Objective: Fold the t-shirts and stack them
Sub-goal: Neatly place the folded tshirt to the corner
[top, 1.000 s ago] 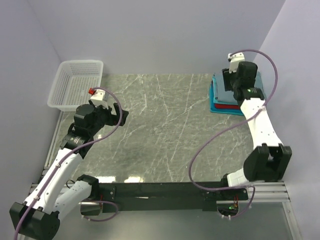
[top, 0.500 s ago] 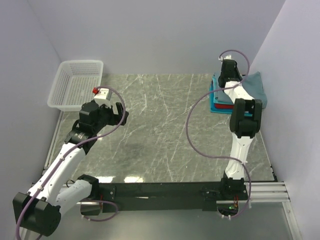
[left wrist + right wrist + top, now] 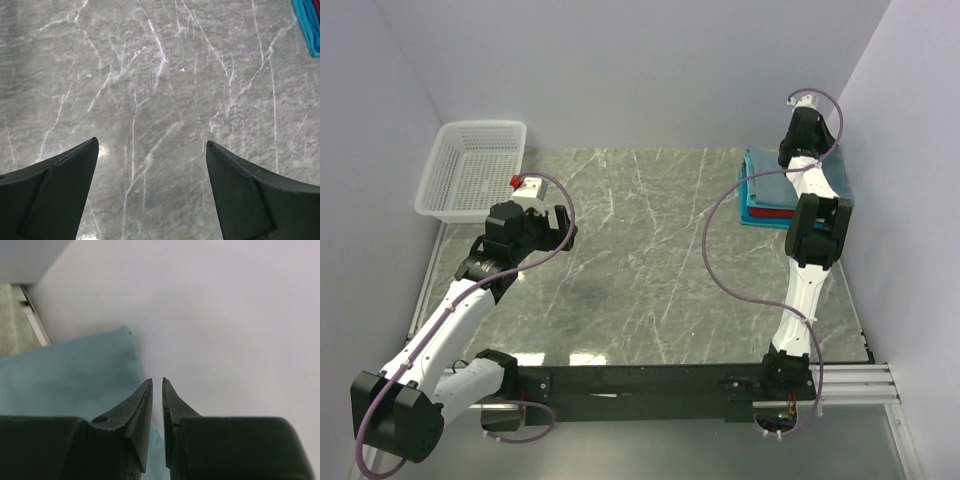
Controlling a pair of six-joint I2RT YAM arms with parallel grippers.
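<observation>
A stack of folded t-shirts sits at the far right of the table: a teal-grey one on top, a red one under it, and a bright turquoise one at the bottom. My right gripper is raised over the back of the stack near the wall. In the right wrist view its jaws are shut with a thin gap and hold nothing, with the teal-grey cloth below them. My left gripper hovers open and empty over bare marble. A turquoise shirt edge shows at that view's top right.
A white mesh basket stands at the far left corner. The right wall is close to my right gripper. The marble tabletop lies between the arms.
My right arm has swung from the stack's left side down and back toward the right wall. The top shirt now lies uncovered. My left gripper has shifted slightly.
</observation>
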